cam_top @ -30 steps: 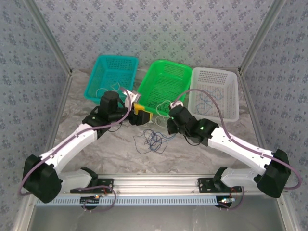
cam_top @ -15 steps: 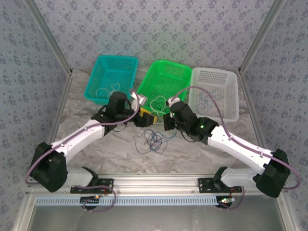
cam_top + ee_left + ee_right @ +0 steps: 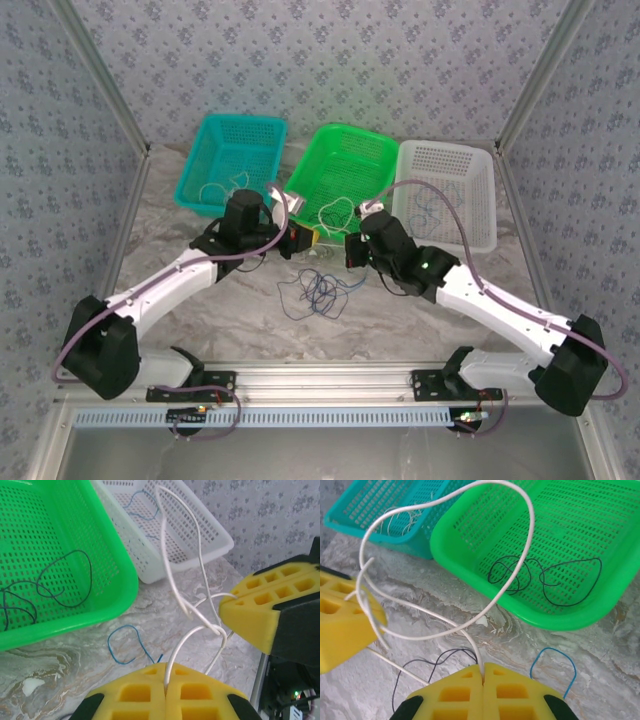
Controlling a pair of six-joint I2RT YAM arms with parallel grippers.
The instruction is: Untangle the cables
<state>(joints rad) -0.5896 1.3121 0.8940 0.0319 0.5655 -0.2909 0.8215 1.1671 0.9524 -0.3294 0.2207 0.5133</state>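
Nearest the arms' bases, a loose tangle (image 3: 318,292) of thin blue and dark cables lies on the counter (image 3: 250,325), in front of the green basket (image 3: 340,160). Its strands cross too finely to tell one from another. Bare counter lies around it, between the two arms.

Just beyond, near the green basket's front rim, the left pincer (image 3: 165,690) has its yellow pads pressed together on a white cable (image 3: 167,570), which comes out of the seam between them. The right pincer (image 3: 482,680) is likewise closed tight on the same white cable. The two face each other, near but apart, with the cable arching up in a tall loop between them. The cable twists on itself along the way; whether that is a true knot cannot be told, and its loose ends are hard to follow. A blue loop (image 3: 122,645) lies on the counter beneath, just off the green basket's rim — one end runs behind the pads, out of sight.

Inside the green basket a dark cable (image 3: 545,577) sits in loose curls. Just beside the green basket on the left, the teal basket (image 3: 235,150) holds whitish wires (image 3: 222,187). Just beside it on the right, the white basket (image 3: 445,190) holds a blue wire (image 3: 432,210) — too thin to trace fully from above.
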